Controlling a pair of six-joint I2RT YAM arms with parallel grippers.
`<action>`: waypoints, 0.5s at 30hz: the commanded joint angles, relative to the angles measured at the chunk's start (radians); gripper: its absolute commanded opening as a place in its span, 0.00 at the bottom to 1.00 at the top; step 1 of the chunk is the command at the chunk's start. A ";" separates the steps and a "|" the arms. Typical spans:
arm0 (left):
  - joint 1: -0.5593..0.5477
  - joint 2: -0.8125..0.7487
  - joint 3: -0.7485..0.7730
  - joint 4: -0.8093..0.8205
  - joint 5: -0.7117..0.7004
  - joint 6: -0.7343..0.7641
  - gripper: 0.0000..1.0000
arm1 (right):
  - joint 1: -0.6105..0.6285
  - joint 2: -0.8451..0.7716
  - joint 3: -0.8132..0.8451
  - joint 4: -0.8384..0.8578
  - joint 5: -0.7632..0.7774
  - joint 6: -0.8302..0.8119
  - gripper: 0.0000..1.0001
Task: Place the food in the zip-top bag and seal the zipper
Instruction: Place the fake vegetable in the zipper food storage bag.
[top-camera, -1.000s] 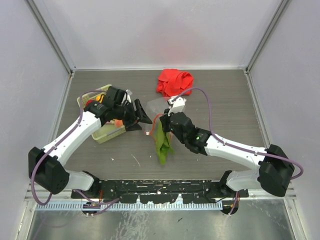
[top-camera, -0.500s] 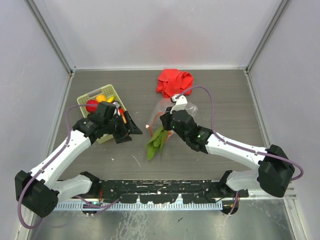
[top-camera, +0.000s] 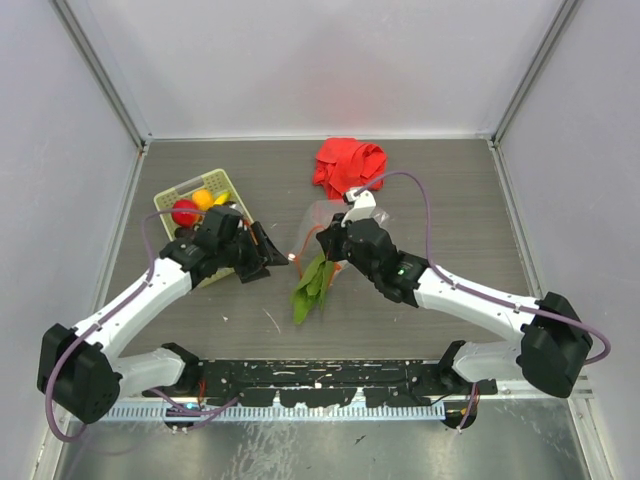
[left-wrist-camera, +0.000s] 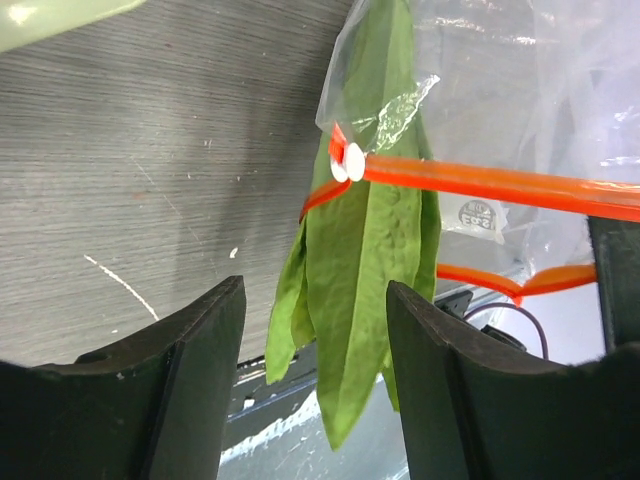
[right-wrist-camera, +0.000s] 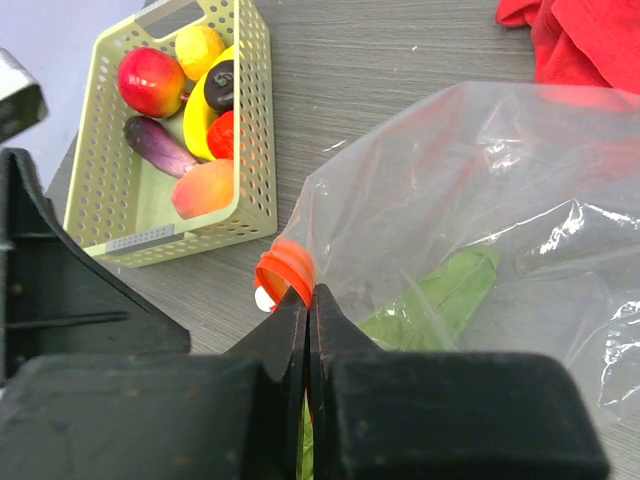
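Half the green leaves (left-wrist-camera: 360, 250) overhang the zip-top bag (right-wrist-camera: 480, 200); your right jaws pinch its zipper (left-wrist-camera: 480, 183), left jaws gape empty, so lifting could spill them.

One bag (right-wrist-camera: 480, 190), one basket (right-wrist-camera: 255, 100), one cloth (top-camera: 348, 165)

Top camera looks down from afar; close wrist cameras share the zip-top bag (right-wrist-camera: 480, 200).

Glossy, crinkled clear plastic zip-top bag (right-wrist-camera: 480, 200), matt perforated plastic basket (right-wrist-camera: 256, 130), soft red cloth (right-wrist-camera: 570, 40), grey wood-grain table (left-wrist-camera: 150, 150)
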 joint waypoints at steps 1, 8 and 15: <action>-0.035 0.000 -0.032 0.147 -0.061 -0.030 0.59 | -0.005 -0.043 0.064 0.057 -0.031 0.036 0.00; -0.045 0.054 -0.032 0.228 -0.106 -0.016 0.55 | -0.005 -0.042 0.073 0.057 -0.050 0.049 0.01; -0.102 0.087 -0.071 0.307 -0.173 -0.031 0.53 | -0.005 -0.045 0.077 0.060 -0.060 0.057 0.00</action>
